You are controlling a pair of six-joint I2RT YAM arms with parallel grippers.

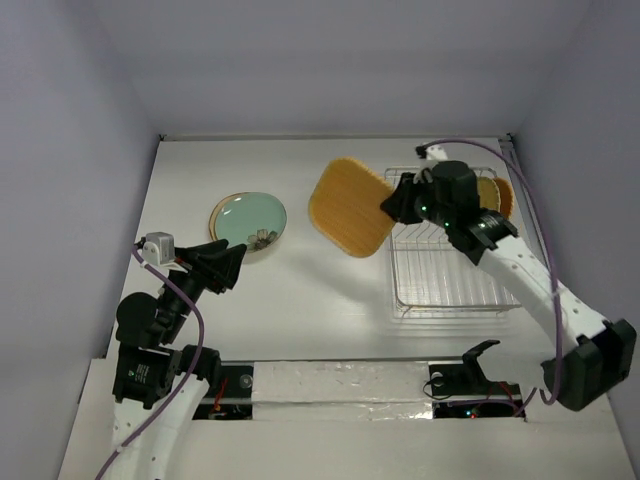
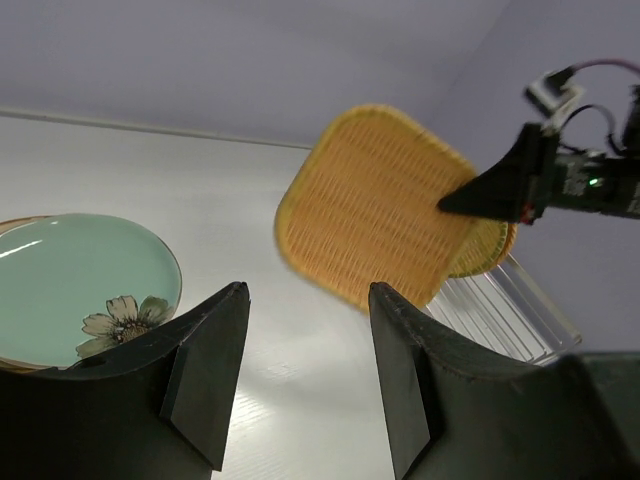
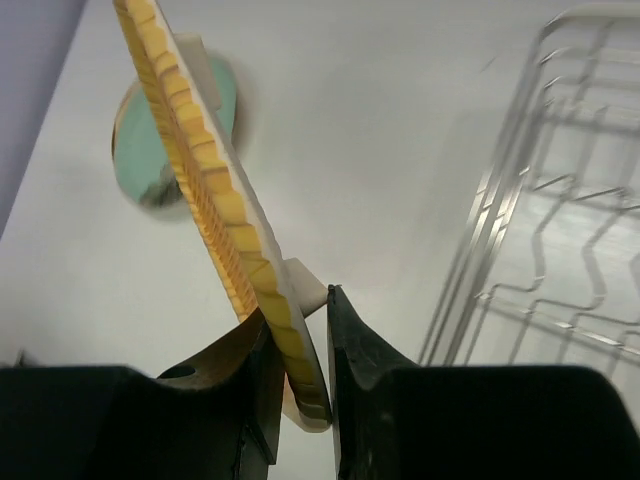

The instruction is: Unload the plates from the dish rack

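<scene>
While right claw [image 3: 297, 335] pinches its rim, orange woven rounded-square plate [image 1: 345, 207], tilted

Orange woven rounded-square plate [image 1: 350, 207] hangs tilted, pinched in the right claw [image 1: 392, 203], just left of the silver wire dish rack [image 1: 450, 290]. Orange-yellow woven round plate [image 1: 497, 195] stands at its far end. Pale green round plate [image 1: 250, 219] lies flat, well left.

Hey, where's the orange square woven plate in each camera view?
Top external: orange square plate upper centre, just left of the dish rack.
Left wrist: plate centre, slightly right.
Right wrist: edge-on, from top left down into the right claw.
Shared landmark: the pale green plate, toward the left in every view.
</scene>
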